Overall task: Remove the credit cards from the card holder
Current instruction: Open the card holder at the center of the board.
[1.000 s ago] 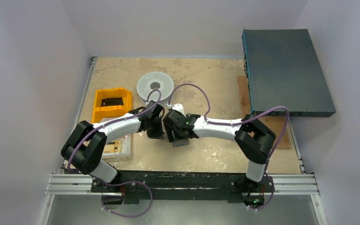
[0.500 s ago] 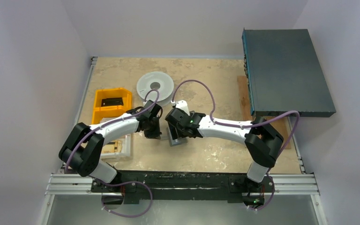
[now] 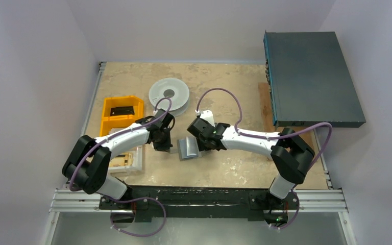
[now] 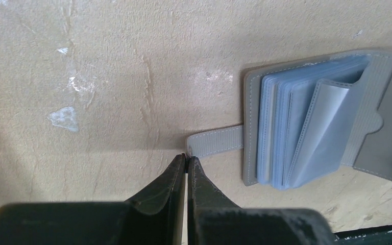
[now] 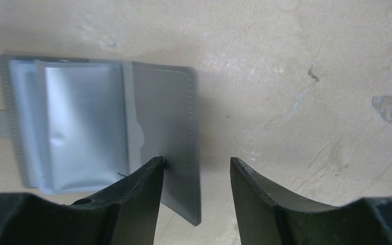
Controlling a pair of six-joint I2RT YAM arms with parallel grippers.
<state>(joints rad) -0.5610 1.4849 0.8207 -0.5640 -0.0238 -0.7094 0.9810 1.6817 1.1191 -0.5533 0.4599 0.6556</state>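
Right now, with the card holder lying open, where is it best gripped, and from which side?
Probably take the card holder by its bare flat cover, from the free outer edge: it lies single-layered beside the bulging sleeves, and the open right gripper straddles that edge.

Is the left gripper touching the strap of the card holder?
Cannot tell. In the left wrist view the left gripper has its shut tips right at the end of the strap of the card holder, but neither contact nor a gap shows.
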